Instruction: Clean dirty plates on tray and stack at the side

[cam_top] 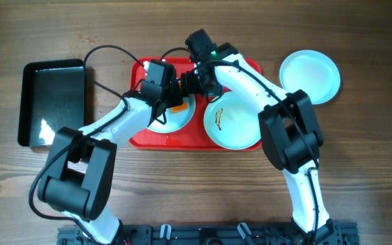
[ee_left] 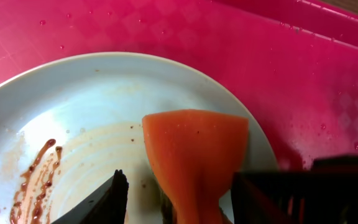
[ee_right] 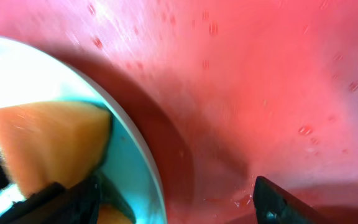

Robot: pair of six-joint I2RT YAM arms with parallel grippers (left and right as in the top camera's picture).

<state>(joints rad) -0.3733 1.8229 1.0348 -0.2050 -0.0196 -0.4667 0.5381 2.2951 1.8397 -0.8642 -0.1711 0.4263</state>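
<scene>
overhead alone shows the red tray [cam_top: 138, 139] on the worktop [cam_top: 359, 177] holding the smeared right plate [cam_top: 240, 126] and the partly hidden left plate [cam_top: 163, 124], with a third plate [cam_top: 309, 76] off the tray at its right. left wrist alone shows brown sauce streaks [ee_left: 36, 180] on the left plate and the left hand [ee_left: 179, 190] part open around an orange sponge [ee_left: 194, 149]; the right hand [ee_right: 173, 199] gapes wide at that plate's rim, gripping nothing

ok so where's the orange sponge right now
The sponge is between the left gripper's open fingers, on the smeared plate at the left of the red tray, centre of the overhead view.
</scene>
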